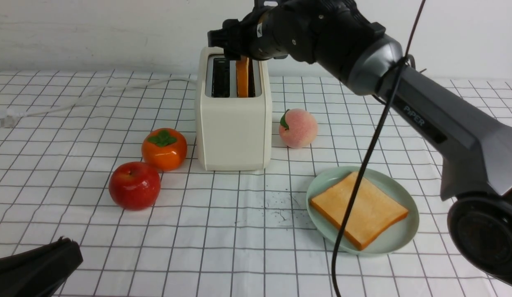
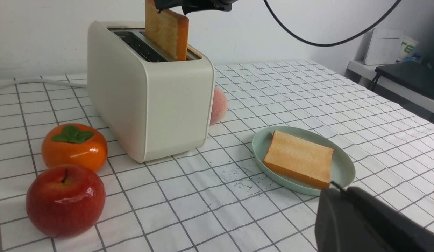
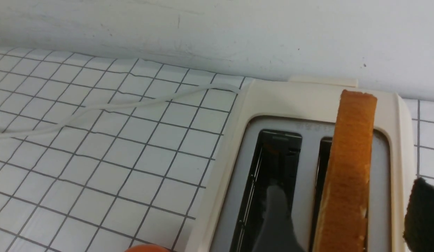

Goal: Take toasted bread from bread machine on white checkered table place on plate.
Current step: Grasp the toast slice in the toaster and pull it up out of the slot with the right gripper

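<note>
One slice of toasted bread (image 1: 242, 78) (image 2: 166, 31) (image 3: 349, 168) stands upright in the right slot of the bread machine (image 1: 233, 128) (image 2: 150, 101) (image 3: 307, 101); the left slot holds nothing. My right gripper (image 1: 239, 53) (image 3: 349, 217) hangs over the machine's top, open, one finger on each side of the slice with gaps showing. A second slice (image 1: 375, 212) (image 2: 299, 157) lies flat on the mint-green plate (image 1: 398, 237) (image 2: 342, 168). My left gripper (image 1: 37, 264) (image 2: 334, 190) hangs high over the near left of the white checkered table (image 1: 239, 247), shut and holding nothing.
A red apple (image 1: 135, 185) and an orange persimmon (image 1: 164, 148) sit left of the machine, a peach (image 1: 298, 128) to its right. The white cord (image 1: 95, 93) runs off to the back left. Crumbs (image 1: 280, 206) lie beside the plate. My right arm's black cable (image 1: 355, 198) hangs across the plate.
</note>
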Controlling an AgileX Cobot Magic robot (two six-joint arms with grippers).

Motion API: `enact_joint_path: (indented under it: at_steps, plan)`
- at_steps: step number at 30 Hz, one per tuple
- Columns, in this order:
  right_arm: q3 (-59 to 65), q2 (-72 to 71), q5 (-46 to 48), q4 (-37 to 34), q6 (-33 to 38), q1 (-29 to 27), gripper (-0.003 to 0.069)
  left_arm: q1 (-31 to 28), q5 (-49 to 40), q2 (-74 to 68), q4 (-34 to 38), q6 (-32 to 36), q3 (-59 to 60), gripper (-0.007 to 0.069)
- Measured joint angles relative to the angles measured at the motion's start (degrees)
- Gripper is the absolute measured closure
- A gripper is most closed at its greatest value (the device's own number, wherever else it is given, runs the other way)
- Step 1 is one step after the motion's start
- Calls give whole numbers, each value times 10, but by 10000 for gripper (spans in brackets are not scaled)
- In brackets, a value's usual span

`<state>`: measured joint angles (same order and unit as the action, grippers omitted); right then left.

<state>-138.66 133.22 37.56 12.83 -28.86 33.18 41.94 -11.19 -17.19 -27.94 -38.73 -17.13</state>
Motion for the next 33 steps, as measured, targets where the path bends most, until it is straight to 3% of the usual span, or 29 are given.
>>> enact_joint_path:
  at_steps: [10, 20, 33]
  plan:
    - [1, 22, 1, 0, 0, 0, 309, 0, 0, 0, 0, 0, 0, 620]
    - [1, 22, 2, 12, 0, 0, 526, 0, 0, 0, 0, 0, 0, 620]
    - [1, -16, -6, 28, -1, 0, 536, 0, 0, 0, 0, 0, 0, 620]
